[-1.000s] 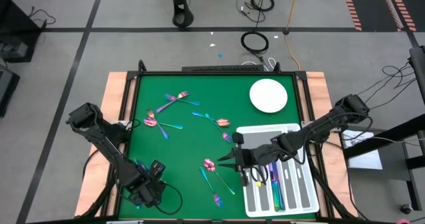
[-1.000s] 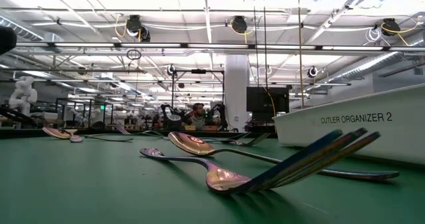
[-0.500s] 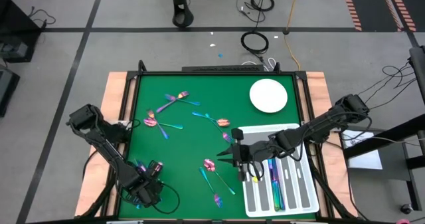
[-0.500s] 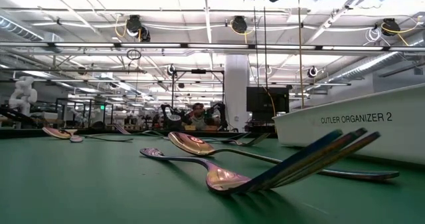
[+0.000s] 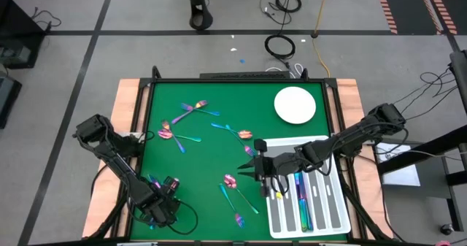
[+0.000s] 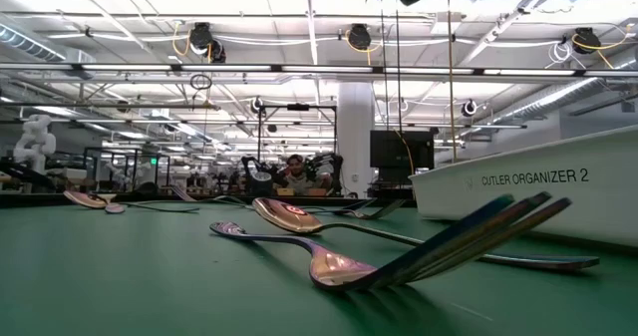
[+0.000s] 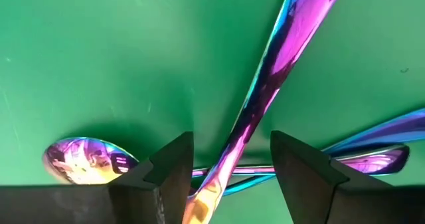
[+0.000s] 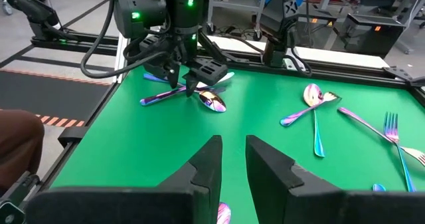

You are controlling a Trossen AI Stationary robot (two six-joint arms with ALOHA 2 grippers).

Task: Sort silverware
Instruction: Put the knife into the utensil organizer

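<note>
Here, left claw [image 7: 229, 177] astride spoon [image 7: 265, 91]

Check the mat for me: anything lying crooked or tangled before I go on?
Yes. Under the open left pincer, one silverware handle lies crossed with another piece, so a clean single pick looks awkward. Near the white tray, a fork leans propped on a spoon. Nothing looks spilled or damaged.

White plate [image 5: 295, 105] — beside a compartmented tray [image 5: 337, 211].
</note>
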